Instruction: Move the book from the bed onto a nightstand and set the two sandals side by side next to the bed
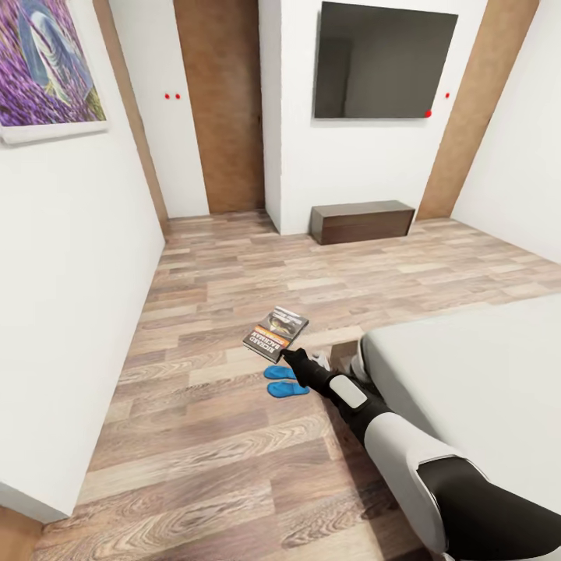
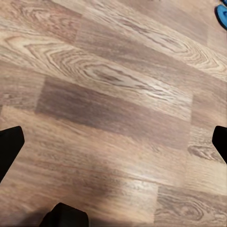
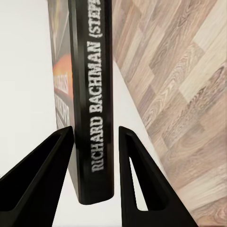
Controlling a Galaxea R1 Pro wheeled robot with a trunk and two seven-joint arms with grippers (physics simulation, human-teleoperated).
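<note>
Head view: right gripper [image 1: 287, 355] at the end of the outstretched right arm, holding the book [image 1: 276, 333] in the air over the wood floor [image 1: 202, 436], near the corner of the bed [image 1: 483, 382]. Two sandals [image 1: 285, 381] lie on the floor under the gripper, partly hidden by it. Low dark cabinet [image 1: 362, 221] by the far wall. Right wrist view: both fingers [image 3: 45, 175] pinch the book [image 3: 92, 99], spine reading "RICHARD BACHMAN". Left wrist view: left gripper's fingertips [image 2: 10, 144] dark, cropped at opposite edges, spread wide over bare planks; one sandal [image 2: 222, 15] cut off in a corner.
</note>
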